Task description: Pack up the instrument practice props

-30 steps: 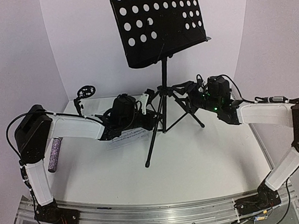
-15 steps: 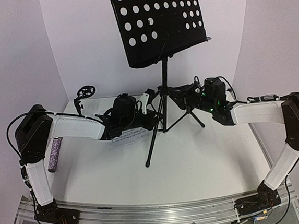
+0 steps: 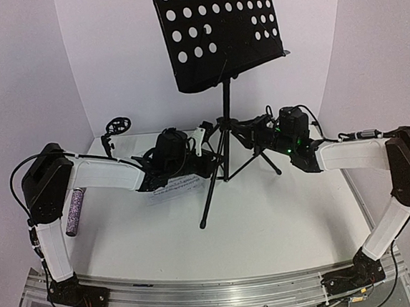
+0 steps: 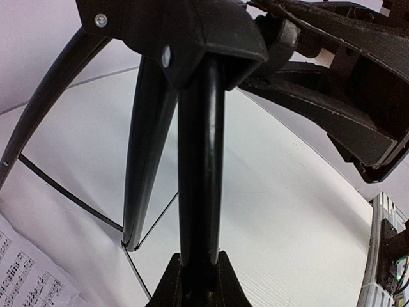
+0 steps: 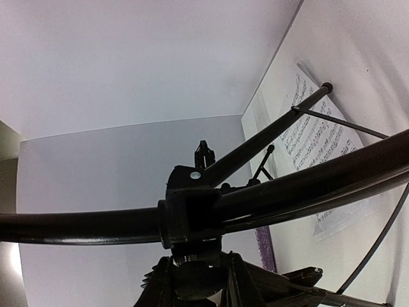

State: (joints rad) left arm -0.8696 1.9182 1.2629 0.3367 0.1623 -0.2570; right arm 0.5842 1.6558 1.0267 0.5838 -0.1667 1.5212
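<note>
The tall black music stand (image 3: 216, 34) stands at the table's middle back on its tripod. My left gripper (image 3: 211, 160) is shut on the lower tube (image 4: 201, 160) of the stand, seen between its fingers (image 4: 171, 281). My right gripper (image 3: 246, 132) is closed around the clamp knob (image 5: 195, 281) of the stand's collar (image 5: 192, 214). White sheet-music pages (image 3: 176, 188) lie under my left arm and also show in the left wrist view (image 4: 19, 275) and the right wrist view (image 5: 319, 141). The purple tube (image 3: 74, 211) lies at the left. The small black mic stand (image 3: 117, 129) is at the back left.
White walls close the table at the back and both sides. The stand's tripod legs (image 3: 212, 196) spread over the table's middle. A metal rail (image 3: 217, 292) runs along the near edge by the arm bases.
My right gripper has moved left up to the stand's collar and settled on the knob. The stand's desk has shifted slightly. My left arm has not moved.
</note>
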